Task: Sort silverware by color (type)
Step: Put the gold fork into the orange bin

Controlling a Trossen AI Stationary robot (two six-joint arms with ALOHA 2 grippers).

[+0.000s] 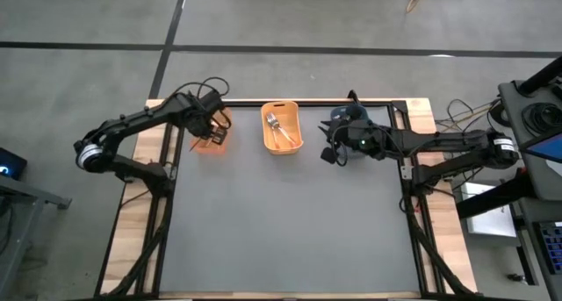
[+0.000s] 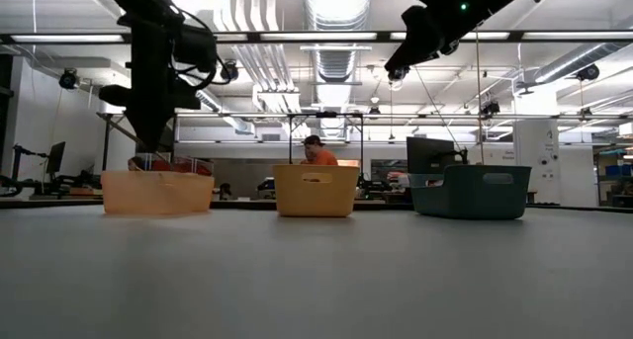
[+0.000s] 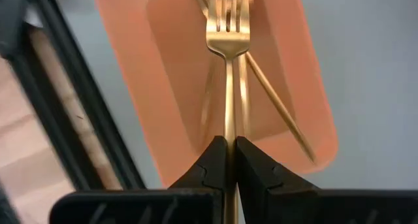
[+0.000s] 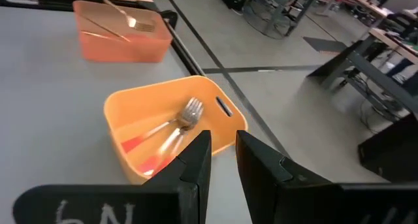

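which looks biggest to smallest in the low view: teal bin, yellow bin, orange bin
1. teal bin, looks largest.
2. orange bin and yellow bin: too alike to rank.
Distance from the camera may differ, so true sizes are unsure.

Three bins line the worktop's [image 1: 281,240] far edge: yellow bin [image 1: 282,128] in the middle, orange bin [image 1: 211,139] and teal bin [image 2: 471,190] flanking it. A person [image 2: 316,152] sits behind.

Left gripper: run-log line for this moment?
left gripper: shut on gold fork | over orange bin | right gripper: jaws parted, empty, near yellow bin
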